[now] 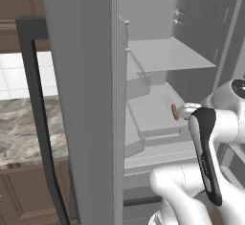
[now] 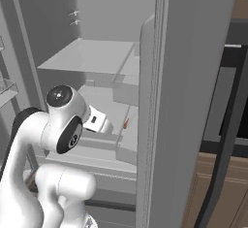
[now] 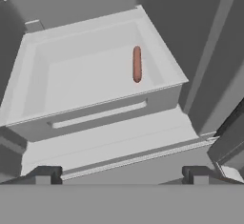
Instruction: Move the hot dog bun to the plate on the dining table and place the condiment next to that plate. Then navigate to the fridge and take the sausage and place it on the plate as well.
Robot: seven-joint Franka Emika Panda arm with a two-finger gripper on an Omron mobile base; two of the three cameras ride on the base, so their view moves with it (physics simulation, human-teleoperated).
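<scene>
The fridge (image 1: 81,99) stands open in front of me, its grey door swung out with the long black handle (image 1: 36,104) on it. A reddish-brown sausage (image 3: 137,64) lies lengthwise in a shallow grey drawer (image 3: 90,106), toward its right side. It also shows as a small red shape, the sausage (image 1: 174,112), just left of my hand, and beside the door edge, the sausage (image 2: 126,123). My gripper (image 3: 120,176) is open, fingertips wide apart, nothing between them. It hovers in front of the drawer's front wall, short of the sausage.
A flat grey shelf (image 1: 167,56) sits above the drawer. The open doors (image 2: 184,101) flank the arm on both sides. A marble counter (image 1: 19,128) over brown cabinets lies to the left. Door bins (image 2: 7,91) jut in at the far left.
</scene>
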